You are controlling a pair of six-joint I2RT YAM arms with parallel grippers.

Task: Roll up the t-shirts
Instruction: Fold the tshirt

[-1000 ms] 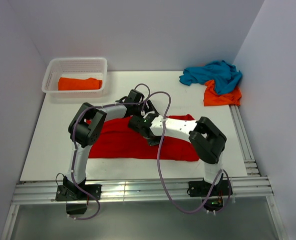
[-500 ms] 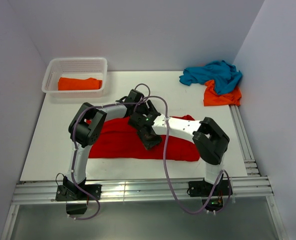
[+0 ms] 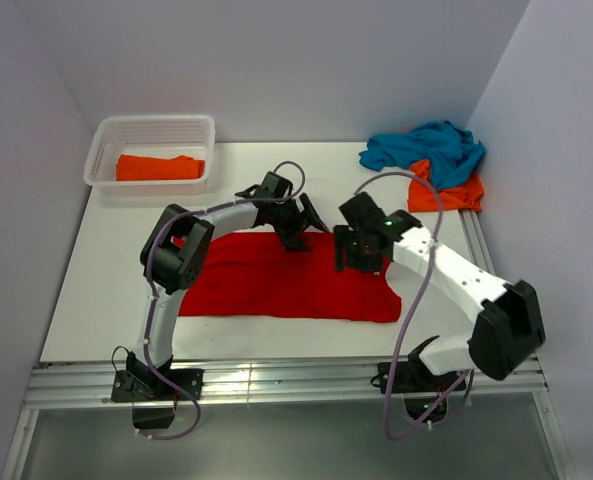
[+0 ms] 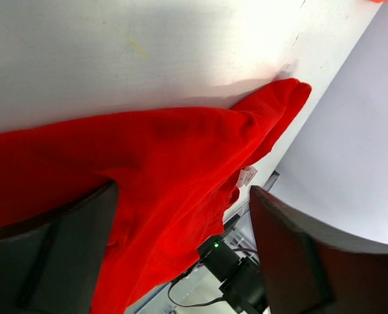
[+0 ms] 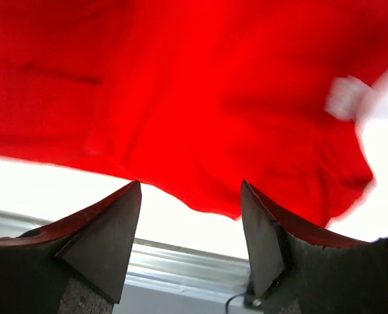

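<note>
A bright red t-shirt (image 3: 266, 285) lies spread flat across the middle of the table. My left gripper (image 3: 306, 230) is at its far edge and stands open over the cloth (image 4: 167, 157), gripping nothing. Over the shirt's right part, my right gripper (image 3: 359, 258) hovers open; the red fabric (image 5: 194, 85) lies beyond its fingertips and nothing is between them. A teal blue t-shirt (image 3: 426, 148) lies crumpled on an orange t-shirt (image 3: 444, 193) at the back right. Another orange t-shirt (image 3: 159, 167) lies folded in the basket.
The white lattice basket (image 3: 106, 140) stands at the back left corner. An aluminium rail (image 3: 276, 378) runs along the near table edge, and another rail (image 3: 486, 270) runs down the right side. Walls close in on the left, back and right.
My right arm has swung from across the shirt's middle over to its right part, and its jaws have opened. My left gripper has opened a little wider and stayed at the far edge.
</note>
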